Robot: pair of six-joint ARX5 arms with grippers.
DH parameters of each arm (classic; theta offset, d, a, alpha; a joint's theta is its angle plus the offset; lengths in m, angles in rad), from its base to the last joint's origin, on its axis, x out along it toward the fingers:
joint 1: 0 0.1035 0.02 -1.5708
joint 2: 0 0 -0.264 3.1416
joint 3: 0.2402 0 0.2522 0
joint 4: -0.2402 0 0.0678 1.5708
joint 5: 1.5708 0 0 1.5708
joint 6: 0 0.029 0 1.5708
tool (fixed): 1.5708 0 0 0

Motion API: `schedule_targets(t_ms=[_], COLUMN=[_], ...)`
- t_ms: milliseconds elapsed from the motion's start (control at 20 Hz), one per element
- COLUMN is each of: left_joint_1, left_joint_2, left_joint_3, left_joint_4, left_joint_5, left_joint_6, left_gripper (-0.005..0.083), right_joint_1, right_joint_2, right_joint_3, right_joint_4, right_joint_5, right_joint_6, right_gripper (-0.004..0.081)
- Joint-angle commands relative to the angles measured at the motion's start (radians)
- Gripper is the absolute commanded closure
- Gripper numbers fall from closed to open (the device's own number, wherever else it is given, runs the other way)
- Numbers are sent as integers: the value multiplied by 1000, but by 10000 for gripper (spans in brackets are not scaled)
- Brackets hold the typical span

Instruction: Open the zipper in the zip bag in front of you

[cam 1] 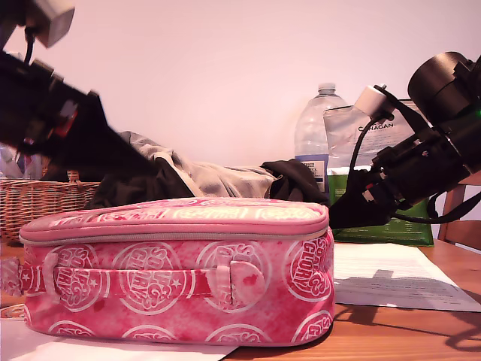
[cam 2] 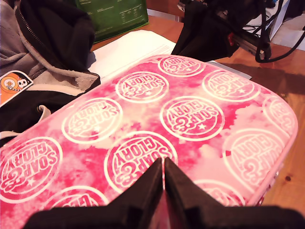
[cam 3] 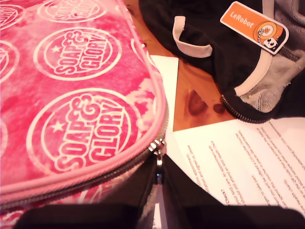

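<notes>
Starting at the exterior view's left: a wicker basket (cam 1: 37,199) stands at 9 o'clock from frame centre, behind the zip bag (cam 1: 180,274). Above it, at 10 o'clock, my first gripper (cam 2: 163,164) descends on its dark arm toward the bag's top panel. In the first wrist view the two fingers are pressed together with no visible gap, tips just above or touching the printed top panel; nothing is seen held between them.

The zip bag occupies the lower centre of the exterior view, lying flat on the wooden table (cam 1: 421,331). The zipper (cam 1: 173,238) runs as a thin grey line just below the top panel and appears fully closed along the visible side. A pink strap handle (cam 1: 135,282) lies across the front face.

Behind the bag, at 12 o'clock, lies a grey and black garment (cam 1: 218,180), with a plastic bottle (cam 1: 317,135) at 1 o'clock.

At 3 o'clock, my second gripper (cam 3: 159,179) meets the bag's end. In the second wrist view its fingers are closed on the zipper pull (cam 3: 157,153) at the bag's corner. Printed paper sheets (cam 1: 391,278) lie beneath this arm.
</notes>
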Motion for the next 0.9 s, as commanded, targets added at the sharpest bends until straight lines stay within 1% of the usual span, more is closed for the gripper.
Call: schedule_targets(t_ms=[0,100,200,400,600,650,750,850], left_joint_1=[-33,-64,-89,-115,-126,-134,-144,-145], left_joint_2=[7,37,104,254,451,491,540,565], left_joint_3=[6,21,48,146,311,343,389,414], left_joint_4=[39,76,100,209,191,191,190,151], left_joint_5=[4,3,3,-5,-3,-4,-4,-4], left_joint_6=[-3,-2,-2,-2,-2,-2,-2,-3], left_gripper=[793,793,792,793,793,793,793,793], right_joint_1=[10,5,4,3,2,2,1,-5], right_joint_2=[12,12,9,-8,-19,-21,-21,-22], right_joint_3=[6,11,15,26,30,30,30,31], right_joint_4=[-12,-34,-43,-61,-79,-87,-103,-102], right_joint_5=[0,3,3,6,15,30,48,55], right_joint_6=[4,4,3,3,0,0,-1,-1], right_gripper=[783,783,783,783,783,783,783,783])
